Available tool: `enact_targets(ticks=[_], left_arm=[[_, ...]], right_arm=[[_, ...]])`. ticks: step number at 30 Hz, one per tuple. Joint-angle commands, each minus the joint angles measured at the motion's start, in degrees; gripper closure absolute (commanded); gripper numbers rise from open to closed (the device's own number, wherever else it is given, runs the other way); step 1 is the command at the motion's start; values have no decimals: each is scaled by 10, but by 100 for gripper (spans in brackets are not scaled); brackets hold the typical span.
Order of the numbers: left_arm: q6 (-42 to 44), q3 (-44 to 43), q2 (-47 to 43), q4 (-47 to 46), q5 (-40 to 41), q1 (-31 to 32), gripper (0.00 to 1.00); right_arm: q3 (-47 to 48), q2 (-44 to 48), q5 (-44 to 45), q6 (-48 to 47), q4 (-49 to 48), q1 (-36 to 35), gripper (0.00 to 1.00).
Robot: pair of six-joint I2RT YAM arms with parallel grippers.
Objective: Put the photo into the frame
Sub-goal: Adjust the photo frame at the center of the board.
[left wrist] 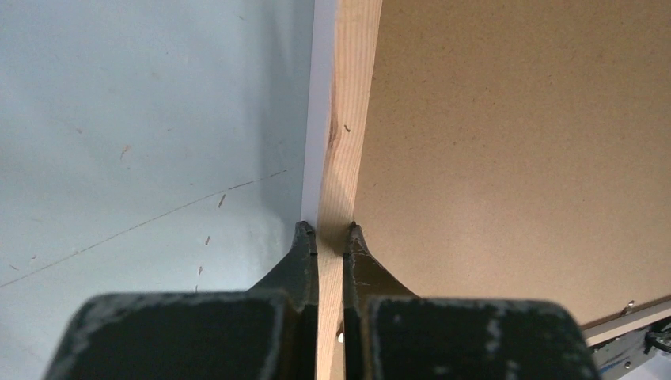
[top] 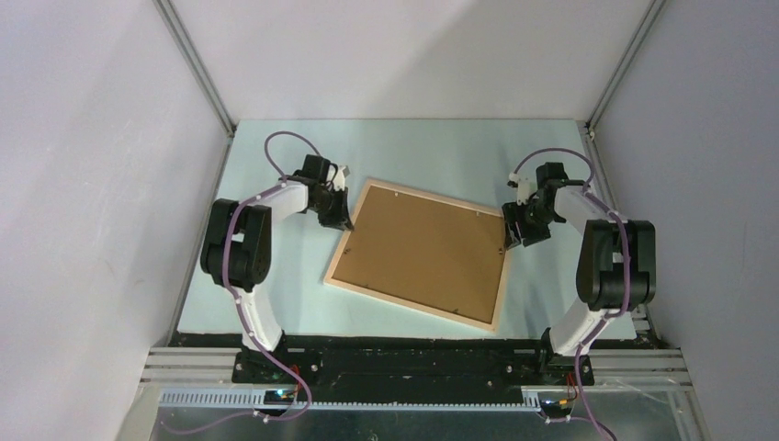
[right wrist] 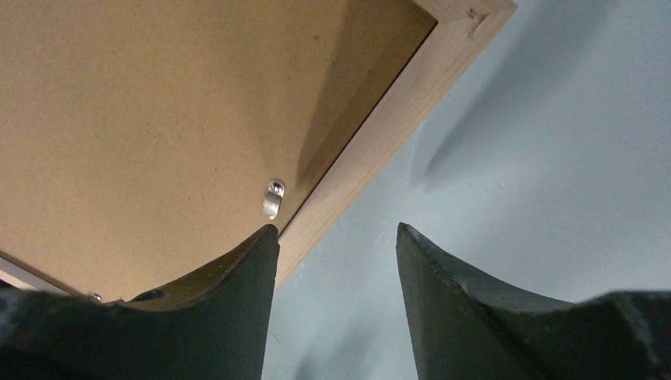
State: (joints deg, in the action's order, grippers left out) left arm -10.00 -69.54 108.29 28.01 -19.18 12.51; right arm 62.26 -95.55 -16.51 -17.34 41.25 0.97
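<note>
Pale wood frame [top: 436,197] flat on tabletop [top: 441,152], brown backing board [top: 423,250] inside, left hand [top: 338,219] clamped on one rail, right hand [top: 512,237] open at opposite rail

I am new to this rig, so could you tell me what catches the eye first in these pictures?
A pale wood frame lies back up in the middle of the light blue table, filled by a plain brown backing board. The left gripper is pinched shut on the frame's left rail, while the right gripper stands open over its right edge, near a small metal clip.
</note>
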Motion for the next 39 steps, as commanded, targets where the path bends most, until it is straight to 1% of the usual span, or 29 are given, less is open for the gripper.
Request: enact_targets(ticks=[1, 7, 11, 13, 15, 17, 22, 24, 26, 27, 28, 29, 30, 31, 32, 33, 35, 39], left_arm=[[-41, 59, 0, 26, -19, -14, 100], [-38, 84, -11, 19, -51, -18, 100], [-24, 98, -20, 19, -73, -19, 100], [-18, 102, -24, 19, -86, -21, 100], [-11, 104, -28, 20, -101, -22, 100], [-3, 107, -31, 20, -118, -23, 100], [16, 108, -34, 31, -142, -23, 100], [23, 107, -37, 37, -139, -22, 99], [27, 106, -43, 42, -133, -23, 94], [30, 106, -46, 45, -126, -23, 87], [31, 107, -48, 46, -123, -23, 83], [31, 107, -51, 47, -118, -23, 77], [31, 107, -52, 48, -116, -24, 74], [31, 107, -55, 48, -111, -25, 68], [30, 107, -57, 48, -109, -25, 66], [29, 107, -59, 49, -106, -25, 62], [27, 107, -61, 49, -103, -25, 58], [27, 102, -61, 48, -98, -24, 53]], right_arm=[[44, -44, -22, 39, -16, 2, 42], [93, -96, -47, 71, -11, 3, 53], [114, -122, -53, 86, -12, 3, 68], [126, -132, -57, 88, -12, 3, 72], [141, -143, -60, 88, -11, 4, 80], [161, -154, -65, 86, -9, 4, 85], [226, -195, -77, 80, 7, 4, 88], [258, -209, -80, 76, 12, 4, 87], [273, -219, -78, 71, 17, 4, 83], [276, -220, -76, 68, 19, 4, 78], [278, -220, -74, 66, 19, 4, 75], [278, -217, -73, 62, 18, 4, 68], [274, -214, -72, 61, 16, 4, 65], [271, -207, -69, 58, 15, 4, 58], [264, -203, -67, 57, 13, 4, 55], [260, -195, -65, 55, 12, 4, 50], [247, -182, -64, 50, 9, 5, 44], [218, -160, -68, 45, 2, 5, 41]])
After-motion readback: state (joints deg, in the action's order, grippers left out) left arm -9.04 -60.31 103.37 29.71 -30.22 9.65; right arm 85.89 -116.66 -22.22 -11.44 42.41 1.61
